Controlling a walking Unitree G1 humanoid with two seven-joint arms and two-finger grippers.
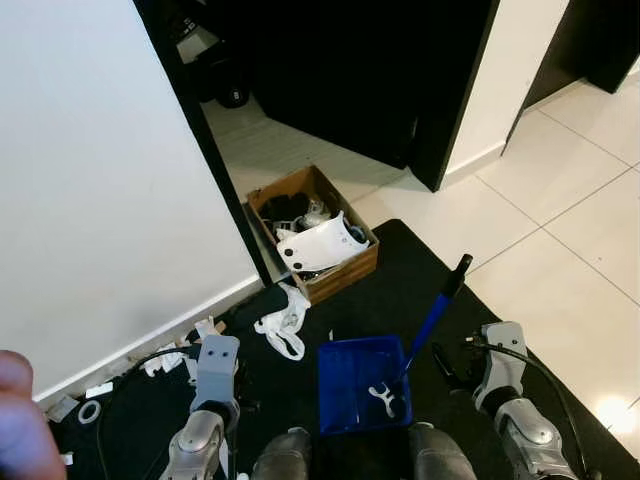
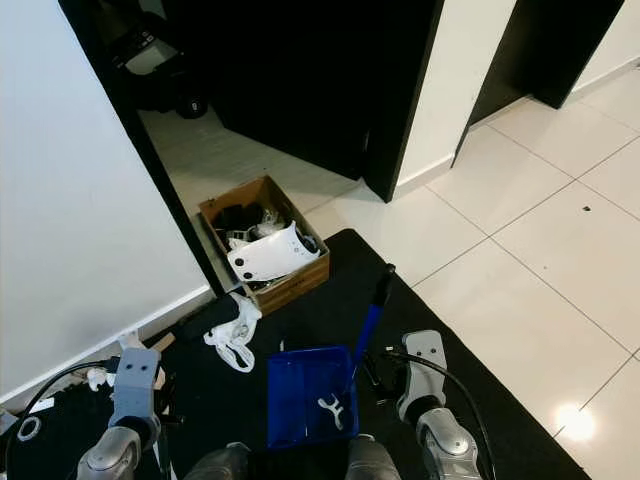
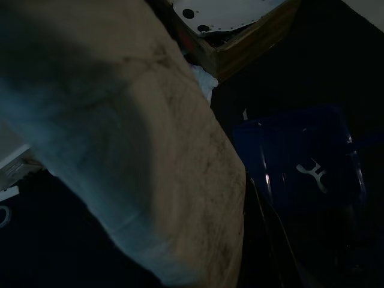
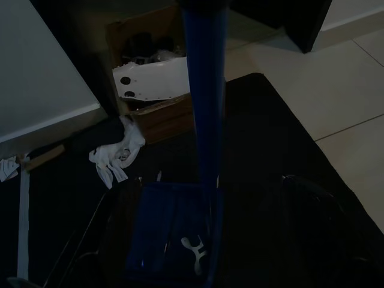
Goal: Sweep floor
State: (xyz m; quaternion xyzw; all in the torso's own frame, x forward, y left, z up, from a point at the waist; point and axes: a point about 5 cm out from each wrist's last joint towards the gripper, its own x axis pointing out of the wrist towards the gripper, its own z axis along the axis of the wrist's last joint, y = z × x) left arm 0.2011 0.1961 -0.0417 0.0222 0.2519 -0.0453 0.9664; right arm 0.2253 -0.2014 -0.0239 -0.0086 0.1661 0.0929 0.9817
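A blue dustpan [image 1: 352, 385] lies on the black mat [image 1: 400, 270] just in front of me, with a small white forked piece [image 1: 383, 398] inside. Its blue handle [image 1: 435, 312] with a black grip rises up and to the right. My right gripper [image 1: 440, 360] is open beside the handle; in the right wrist view the handle [image 4: 204, 90] runs between its dim fingers. A tan broomstick [image 2: 165, 340] with a black part lies by my left gripper [image 1: 217, 352] and crosses the left wrist view [image 3: 150, 156] very close.
A cardboard box [image 1: 345, 275] of parts with a white shell stands at the mat's far edge. A white rag [image 1: 285, 322], a cable and a tape roll [image 1: 90, 411] lie along the white wall. Dark doorways are ahead, pale tiles to the right. A blurred fingertip [image 1: 15, 420] is at the corner.
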